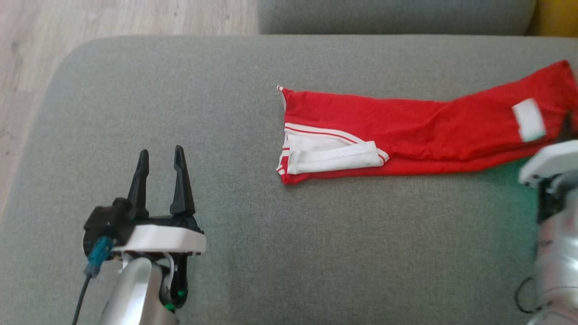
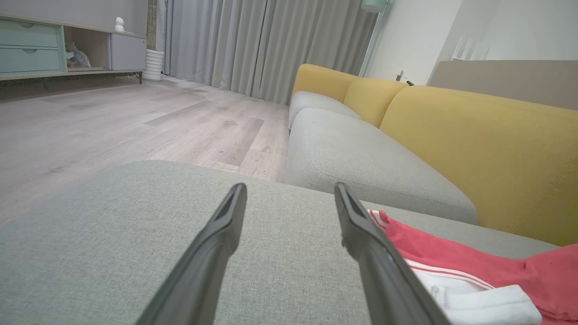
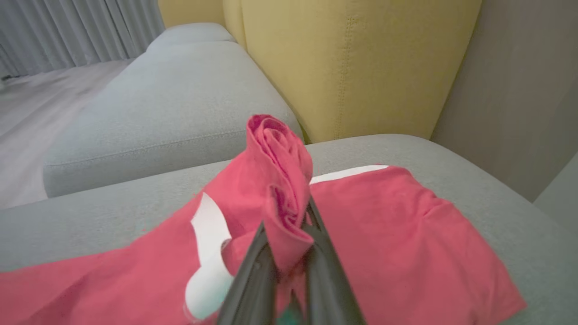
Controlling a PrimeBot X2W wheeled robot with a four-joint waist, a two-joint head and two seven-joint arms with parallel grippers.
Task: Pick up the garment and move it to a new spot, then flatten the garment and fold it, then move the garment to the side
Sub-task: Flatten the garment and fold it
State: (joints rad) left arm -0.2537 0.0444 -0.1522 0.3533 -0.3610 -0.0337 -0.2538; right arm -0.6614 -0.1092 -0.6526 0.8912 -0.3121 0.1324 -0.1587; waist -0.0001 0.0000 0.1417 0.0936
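1. At the far left, a wooden floor [image 1: 113, 18] shows past the rounded corner of the grey cushion [image 1: 271, 253].
2. The left gripper [image 1: 161, 152] is over the near left part of the cushion. Its fingers are spread and point to the far side, with nothing between them. It is well apart from the garment.
3. The red garment [image 1: 384, 131] lies on the cushion as a long band, running from the middle to the right edge. Most of it lies flat.
4. The garment's left end has a white hem [image 1: 329, 158] with thin red stripes, folded back over the red cloth.
5. Near the garment's right end there is a white label [image 1: 528, 119].
6. The right gripper [image 3: 289, 225] is at the near right, at the garment's right end. Its fingers are pressed almost together and pinch a bunched fold of the red cloth. The fold stands up between and above the fingers.
7. On the far side there is a second grey cushion [image 1: 393, 16], with a yellow backrest [image 1: 555, 16] at the far right corner.
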